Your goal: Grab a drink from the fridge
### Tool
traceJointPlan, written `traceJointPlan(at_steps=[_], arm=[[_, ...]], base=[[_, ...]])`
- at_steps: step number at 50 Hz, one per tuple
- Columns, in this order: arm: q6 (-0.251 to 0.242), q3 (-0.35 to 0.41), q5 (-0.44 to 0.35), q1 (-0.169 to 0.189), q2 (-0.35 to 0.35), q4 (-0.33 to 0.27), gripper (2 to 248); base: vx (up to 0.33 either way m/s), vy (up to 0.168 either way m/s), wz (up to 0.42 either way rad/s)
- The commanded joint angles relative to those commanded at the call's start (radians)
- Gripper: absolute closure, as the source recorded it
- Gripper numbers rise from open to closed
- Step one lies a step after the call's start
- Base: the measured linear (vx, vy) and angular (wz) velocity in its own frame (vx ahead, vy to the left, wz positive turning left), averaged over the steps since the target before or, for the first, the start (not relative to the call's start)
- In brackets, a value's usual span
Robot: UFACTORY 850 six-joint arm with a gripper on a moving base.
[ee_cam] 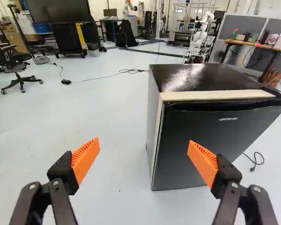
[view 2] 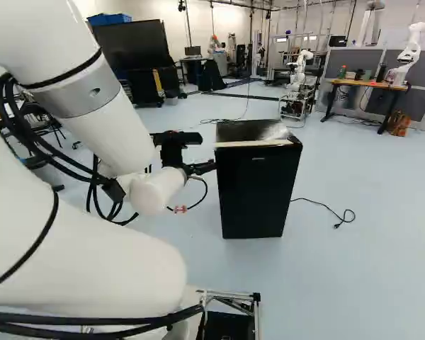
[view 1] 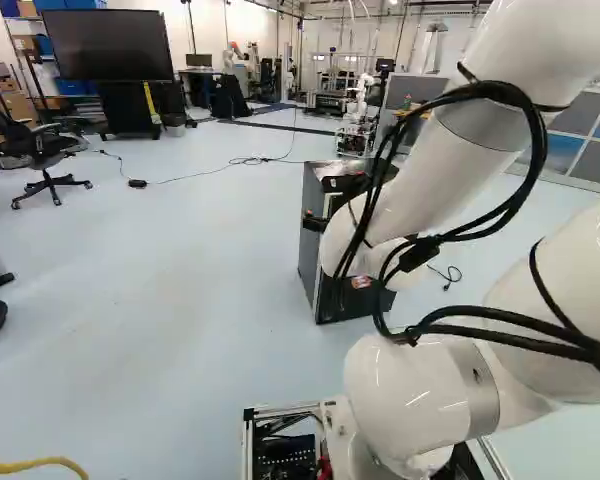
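Observation:
In the right base view my gripper [view 2: 200, 168] is by the upper side edge of the black mini fridge [view 2: 258, 195]; whether it touches is unclear there. In the wrist view the gripper [ee_cam: 144, 158] stands wide open with nothing between its orange pads. The fridge [ee_cam: 253, 129] lies ahead and to one side, partly behind one finger. A pale strip [ee_cam: 215, 95] runs along the top and one side of its dark front door. Whether the door is fully closed I cannot tell. The arm covers much of the fridge [view 1: 310, 250] in the left base view. No drink is in sight at the fridge.
A loose cable [view 2: 336, 216] lies on the floor beside the fridge. Farther off are a large screen [view 1: 110, 45], an office chair [view 1: 45, 160] and a wooden-topped table [view 2: 368, 83] with another robot [view 2: 411, 53]. Another robot [view 2: 299, 71] stands behind the fridge.

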State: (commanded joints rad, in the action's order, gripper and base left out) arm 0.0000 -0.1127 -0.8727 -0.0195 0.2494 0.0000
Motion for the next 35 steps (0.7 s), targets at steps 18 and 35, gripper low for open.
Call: traceJointPlan(at_steps=[18, 35], arm=[[0.000, -0.041, 0.000, -0.023, -0.047, 0.000, 3], [0.000, -0.079, 0.000, -0.041, -0.089, 0.010, 3]], base=[[0.000, 0.000, 0.000], [0.000, 0.000, 0.000]])
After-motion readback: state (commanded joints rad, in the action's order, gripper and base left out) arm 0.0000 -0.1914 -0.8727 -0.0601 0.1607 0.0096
